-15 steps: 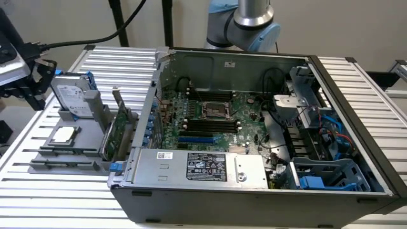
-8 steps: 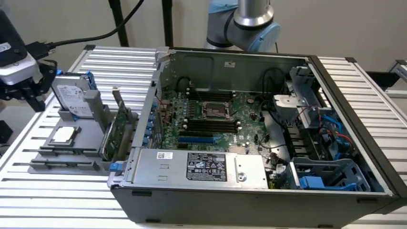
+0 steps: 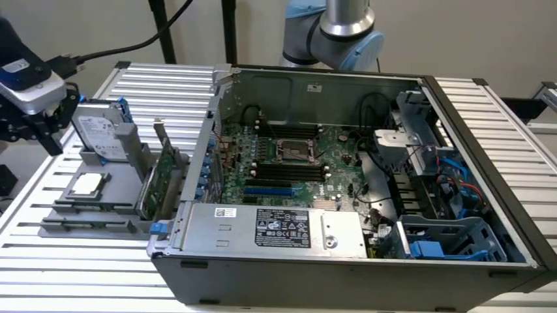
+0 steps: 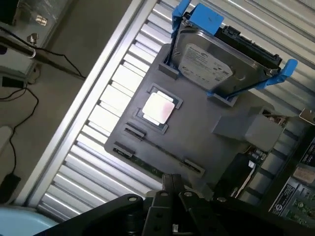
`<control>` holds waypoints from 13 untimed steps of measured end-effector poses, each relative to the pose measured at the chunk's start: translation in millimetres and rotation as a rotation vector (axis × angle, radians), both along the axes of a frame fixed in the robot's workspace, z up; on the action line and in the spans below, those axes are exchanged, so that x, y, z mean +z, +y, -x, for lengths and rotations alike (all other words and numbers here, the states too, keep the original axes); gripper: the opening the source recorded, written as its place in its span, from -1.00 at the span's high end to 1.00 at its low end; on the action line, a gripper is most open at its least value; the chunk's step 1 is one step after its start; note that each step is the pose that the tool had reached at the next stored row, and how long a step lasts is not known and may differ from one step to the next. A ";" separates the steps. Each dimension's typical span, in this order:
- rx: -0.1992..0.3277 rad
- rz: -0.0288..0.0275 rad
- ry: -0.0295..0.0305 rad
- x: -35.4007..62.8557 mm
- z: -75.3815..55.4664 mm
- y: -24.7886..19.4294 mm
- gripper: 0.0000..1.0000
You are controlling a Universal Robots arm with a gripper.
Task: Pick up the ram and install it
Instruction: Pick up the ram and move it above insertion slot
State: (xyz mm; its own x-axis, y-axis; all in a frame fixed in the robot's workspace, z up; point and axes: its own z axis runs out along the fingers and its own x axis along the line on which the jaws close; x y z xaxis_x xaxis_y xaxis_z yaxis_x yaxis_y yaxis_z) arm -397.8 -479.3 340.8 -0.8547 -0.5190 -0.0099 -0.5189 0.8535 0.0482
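My end effector [image 3: 36, 125] hung over the exterior view's left edge of the desk [image 3: 500, 111], above the grey holder [image 4: 206, 142] and well apart from the open computer case [image 3: 348, 270]. It was clenched. It was nearest the ram [image 4: 147, 164], which stood on edge in a slot of the holder, its thin green edge up, I judge so that it could be gripped by its sides. The holder also kept one hard drive [image 4: 211, 59] upright in blue brackets, one processor chip [image 4: 158, 108] flat in a recess, and one wider card [image 3: 165, 176] on edge beside the case. I counted two ram sticks. Inside the case, the motherboard [image 3: 304, 147] showed what looked like four long dark memory slots [image 3: 287, 171], apparently unfilled.
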 end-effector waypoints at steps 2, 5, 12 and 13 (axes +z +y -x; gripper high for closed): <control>0.037 0.0000 0.0001 -1.3 0.0 0.0 1.00; 0.092 0.0000 0.0002 -3.2 0.0 0.0 1.00; 0.219 0.0000 0.0006 -7.5 0.0 0.0 1.00; 0.237 0.0000 0.0006 -8.1 0.0 0.0 1.00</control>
State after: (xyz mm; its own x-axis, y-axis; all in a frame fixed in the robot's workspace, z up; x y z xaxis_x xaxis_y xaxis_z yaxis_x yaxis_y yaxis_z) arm -397.8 -479.3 332.6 -0.7093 -0.7049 -0.0094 -0.7044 0.7081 0.0486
